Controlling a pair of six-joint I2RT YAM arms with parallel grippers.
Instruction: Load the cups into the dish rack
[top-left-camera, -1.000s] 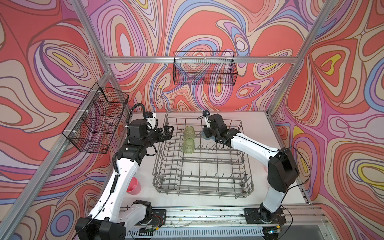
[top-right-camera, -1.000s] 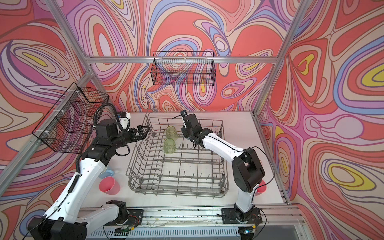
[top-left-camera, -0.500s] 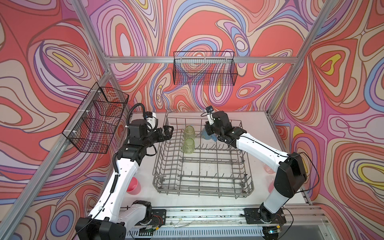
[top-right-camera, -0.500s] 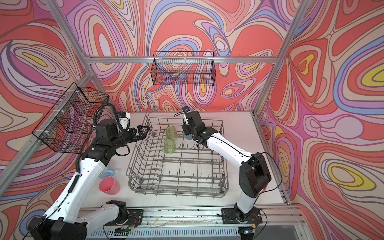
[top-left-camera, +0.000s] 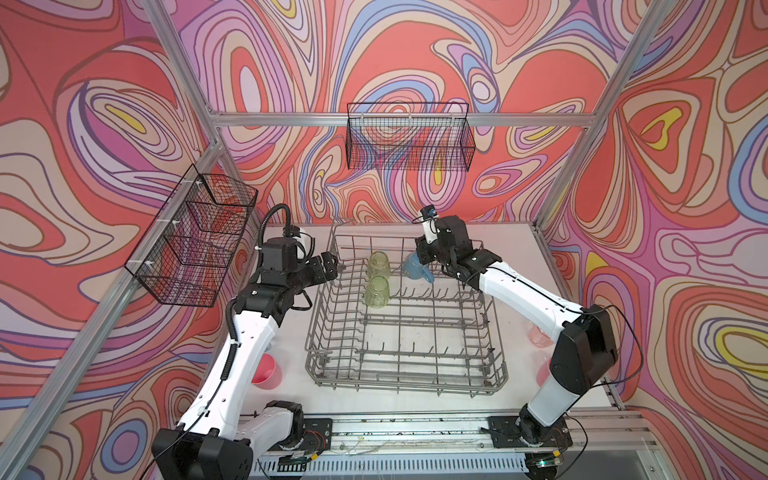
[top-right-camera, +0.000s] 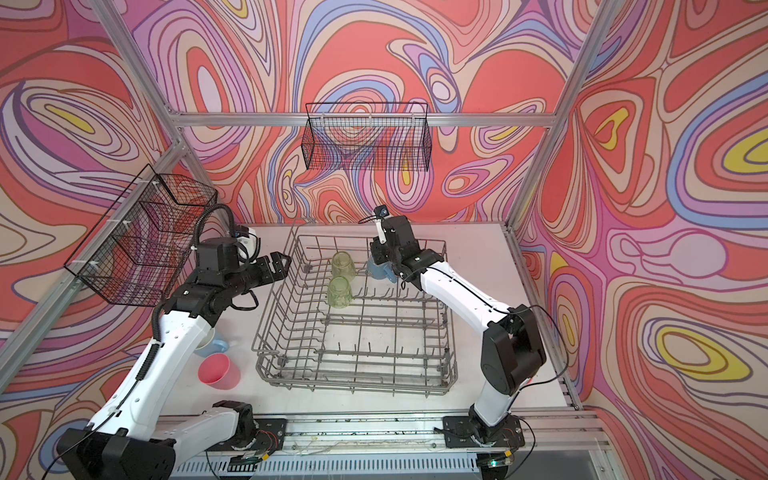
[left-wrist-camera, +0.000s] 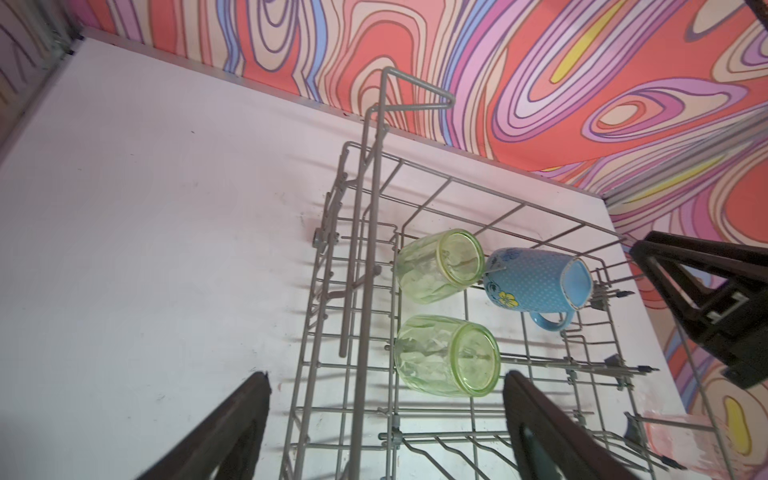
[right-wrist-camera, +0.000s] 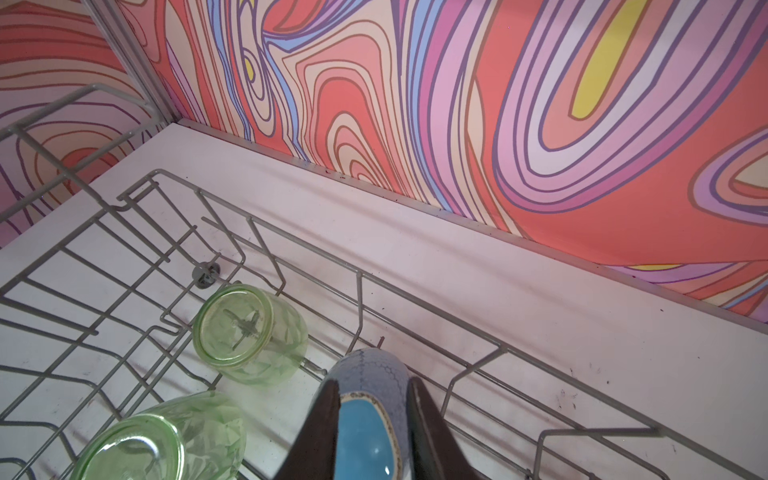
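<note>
The right gripper (right-wrist-camera: 374, 382) is reaching into the far row of the dish rack (top-left-camera: 318, 320), its fingers drawn close and holding nothing, just clear of the blue mug's base. The mug is standing mouth down among the tines. It is sitting just beside the farther of two yellow-green tumblers (left-wrist-camera: 438, 266) already in the rack. So this mug looks already set down and let go — the third cup in. The next move is calling for the fingers to keep drawing back, without nudging the mug or that tumbler. The left gripper (left-wrist-camera: 386, 376) is hovering at the rack's left wall, spread wide and holding nothing — probably free for the pink cup (top-right-camera: 219, 371) or the second blue mug (top-right-camera: 214, 344) on the table (left-wrist-camera: 145, 228) by its arm.
</note>
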